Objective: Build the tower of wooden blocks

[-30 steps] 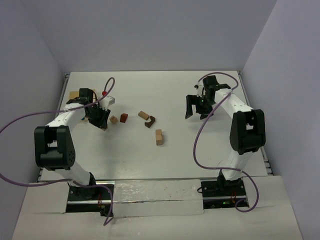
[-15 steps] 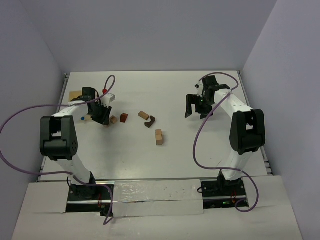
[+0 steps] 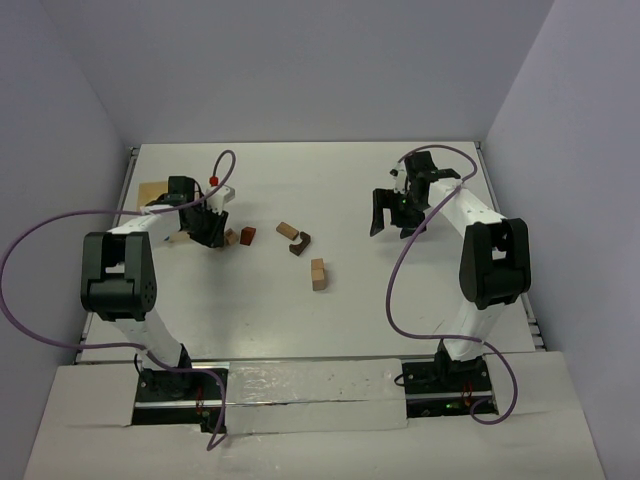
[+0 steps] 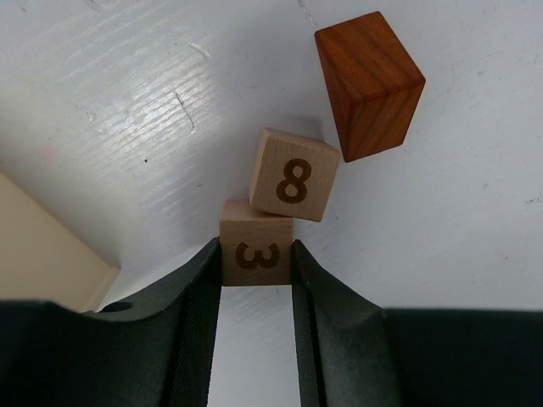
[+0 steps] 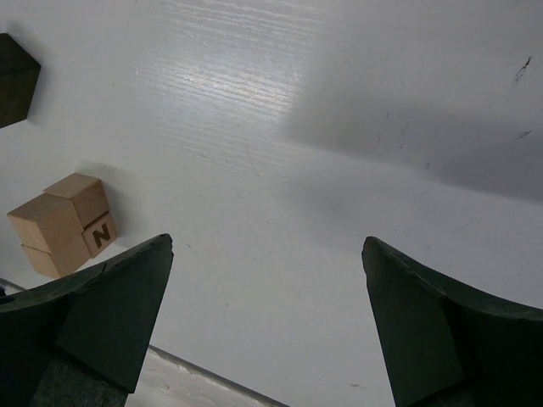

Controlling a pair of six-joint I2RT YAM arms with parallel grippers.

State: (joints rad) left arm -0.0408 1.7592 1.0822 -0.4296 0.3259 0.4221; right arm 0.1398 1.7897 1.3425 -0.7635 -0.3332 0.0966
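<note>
Block 3 (image 4: 256, 253) clamped in left claw (image 4: 254, 264), touching block 8 (image 4: 293, 175); right claw (image 5: 265, 254) apart.

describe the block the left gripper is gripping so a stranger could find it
On the far left of the table, beside the pale wooden tray, the left gripper clamps a pale tan cube. It bears a 3, unlike the neighbouring cube marked 8 and the plain orange-brown block beyond.

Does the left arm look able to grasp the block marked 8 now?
Probably not yet: the left gripper is shut on the block marked 3, so its jaws are full; the 8 block lies just beyond.
</note>
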